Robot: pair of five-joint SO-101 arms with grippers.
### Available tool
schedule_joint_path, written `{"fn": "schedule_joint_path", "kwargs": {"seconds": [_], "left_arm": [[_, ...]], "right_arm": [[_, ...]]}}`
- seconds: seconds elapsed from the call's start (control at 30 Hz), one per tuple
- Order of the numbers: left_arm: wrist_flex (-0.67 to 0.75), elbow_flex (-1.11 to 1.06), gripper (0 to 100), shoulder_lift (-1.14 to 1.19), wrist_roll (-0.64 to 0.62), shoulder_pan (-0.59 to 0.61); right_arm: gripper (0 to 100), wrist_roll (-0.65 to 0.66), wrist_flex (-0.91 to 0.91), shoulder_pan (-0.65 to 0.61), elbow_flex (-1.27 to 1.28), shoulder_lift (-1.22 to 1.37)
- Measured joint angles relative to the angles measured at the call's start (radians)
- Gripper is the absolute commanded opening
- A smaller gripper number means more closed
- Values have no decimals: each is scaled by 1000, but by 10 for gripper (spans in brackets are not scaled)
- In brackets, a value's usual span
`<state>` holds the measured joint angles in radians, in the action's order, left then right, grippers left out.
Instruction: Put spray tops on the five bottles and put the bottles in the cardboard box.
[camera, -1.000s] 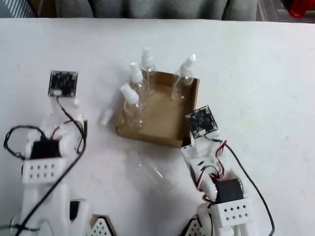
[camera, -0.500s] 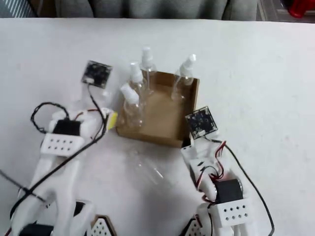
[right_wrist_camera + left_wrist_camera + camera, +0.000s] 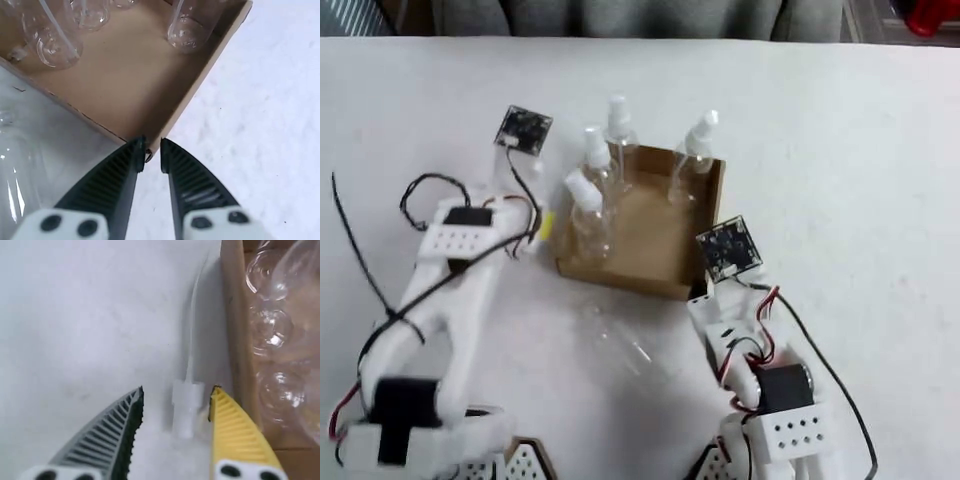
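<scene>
The cardboard box (image 3: pixel 650 262) sits mid-table with several clear bottles (image 3: pixel 592 215) standing in it, each with a white spray top. One more clear bottle (image 3: pixel 620 345) lies capless on the table in front of the box. A loose white spray top (image 3: pixel 186 407) with its thin tube lies beside the box's outer wall (image 3: pixel 234 340). My left gripper (image 3: pixel 177 391) is open and low over the table, its grey and yellow fingers on either side of that top. My right gripper (image 3: pixel 151 144) is pinched on the box's near right corner (image 3: pixel 156 140).
The white table stretches wide to the left of the box and to the far right. The lying bottle (image 3: pixel 11 172) rests close to the right arm (image 3: pixel 760 380). The left arm (image 3: pixel 450 260) stretches along the box's left side.
My left arm has swung forward and to the right, from the table's left part to the spray top beside the box. The right arm and box have stayed put.
</scene>
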<state>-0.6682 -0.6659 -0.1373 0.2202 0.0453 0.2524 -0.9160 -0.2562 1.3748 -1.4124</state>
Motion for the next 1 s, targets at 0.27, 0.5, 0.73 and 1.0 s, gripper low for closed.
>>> {"fn": "schedule_joint_path", "kwargs": {"seconds": [0.27, 0.5, 0.73, 1.0], "left_arm": [[0, 17, 216, 94, 0, 0], [12, 66, 215, 198, 0, 0], [12, 161, 214, 344, 0, 2], [2, 181, 19, 359, -5, 0]], "right_arm": [[16, 0, 0, 0, 0, 0], [16, 0, 0, 0, 0, 0], [16, 0, 0, 0, 0, 0], [16, 0, 0, 0, 0, 0]]}}
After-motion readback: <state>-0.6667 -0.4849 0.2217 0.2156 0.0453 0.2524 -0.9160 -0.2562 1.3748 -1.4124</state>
